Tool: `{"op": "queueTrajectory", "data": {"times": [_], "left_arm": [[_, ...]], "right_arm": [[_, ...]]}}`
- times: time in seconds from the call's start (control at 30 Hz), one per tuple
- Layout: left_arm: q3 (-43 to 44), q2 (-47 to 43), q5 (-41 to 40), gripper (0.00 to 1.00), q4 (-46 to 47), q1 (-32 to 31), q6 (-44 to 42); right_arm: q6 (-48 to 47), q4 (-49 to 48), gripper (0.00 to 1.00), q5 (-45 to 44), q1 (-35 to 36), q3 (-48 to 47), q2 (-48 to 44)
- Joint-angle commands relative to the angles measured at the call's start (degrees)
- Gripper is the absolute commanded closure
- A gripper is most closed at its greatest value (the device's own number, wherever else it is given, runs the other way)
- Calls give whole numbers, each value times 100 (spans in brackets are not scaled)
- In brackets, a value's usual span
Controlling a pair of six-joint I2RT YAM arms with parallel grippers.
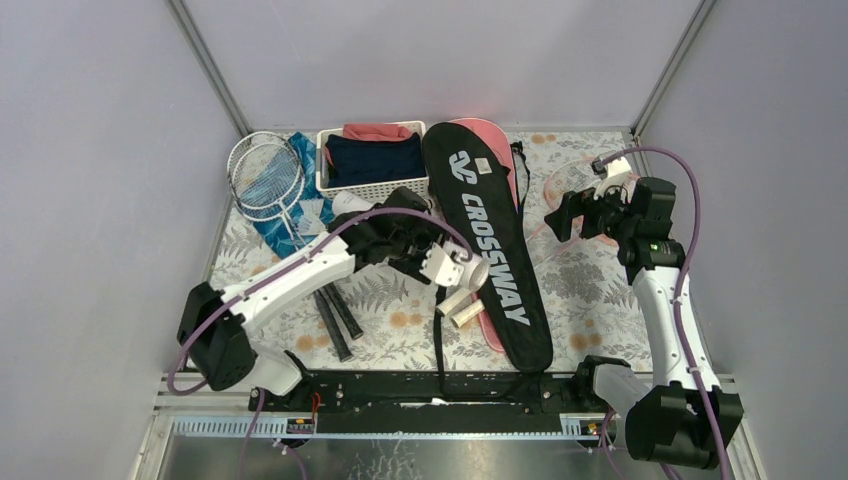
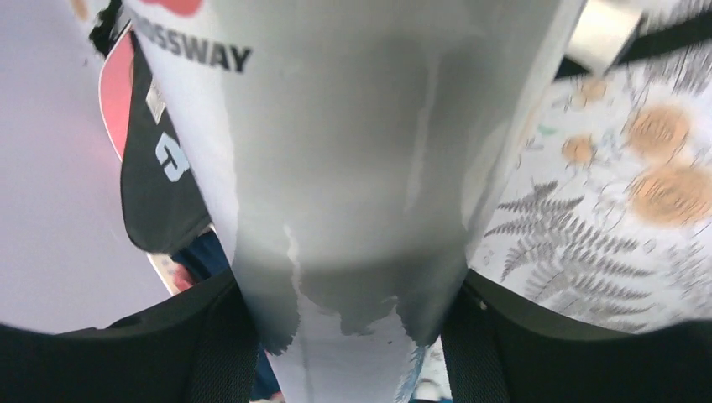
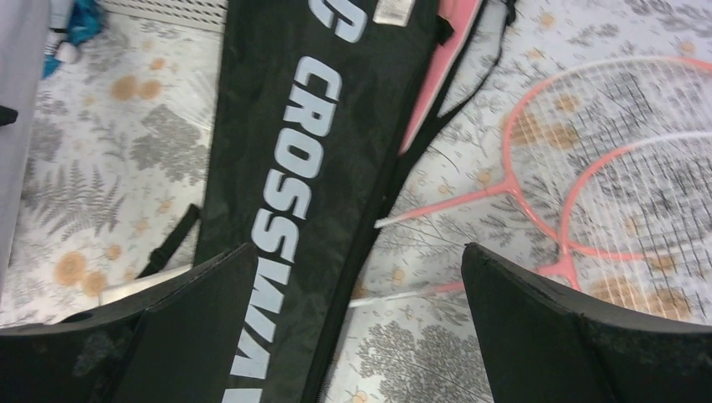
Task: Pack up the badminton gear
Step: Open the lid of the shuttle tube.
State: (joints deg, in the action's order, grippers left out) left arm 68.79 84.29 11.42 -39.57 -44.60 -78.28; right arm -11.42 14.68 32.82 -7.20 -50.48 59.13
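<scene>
Floral tablecloth [image 1: 600, 290]; left arm stretched forward, left tool [image 1: 447, 262] pinching white tube [image 2: 353, 168]; right arm raised, right tool [image 3: 357, 256] spread.

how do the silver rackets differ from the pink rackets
The silver rackets lie far left beside the basket; the pink rackets lie right of the black bag. The silver rackets' heads partly cover a blue item; the pink rackets' rest on bare tablecloth. Both pairs lie flat, heads overlapping.

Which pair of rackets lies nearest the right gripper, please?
The pink-framed pair, just beyond the right gripper, right of the black bag; the silver-framed pair lies far left.
</scene>
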Motion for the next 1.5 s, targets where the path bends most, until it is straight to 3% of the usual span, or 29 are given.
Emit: {"op": "queueTrajectory", "data": {"times": [0.0,0.17,0.27,0.4,0.67,1.2,1.37,1.47], "left_arm": [[153,-361,246,42,273,-19,2492],[-145,-619,-72,40,821,2,4104],[-257,-697,-177,40,911,10,4663],[-334,-747,-148,40,953,96,5014],[-344,-591,427,40,995,294,5308],[-199,-327,717,44,996,287,5149],[-209,-352,762,45,1002,286,5095],[-252,-410,793,46,1027,289,4954]], "right_arm": [[146,-24,0,1008,-18,-521,-140],[153,186,0,2317,-3,-945,-81],[71,257,3,3062,101,-1044,-73],[-158,424,8,3398,311,-1189,16],[-828,961,15,2897,1401,-1589,401],[-1588,1484,25,2229,2706,-1907,1115],[-1634,1427,38,2189,2842,-1752,1171],[-1621,1403,62,2105,2847,-1739,1183]]}}
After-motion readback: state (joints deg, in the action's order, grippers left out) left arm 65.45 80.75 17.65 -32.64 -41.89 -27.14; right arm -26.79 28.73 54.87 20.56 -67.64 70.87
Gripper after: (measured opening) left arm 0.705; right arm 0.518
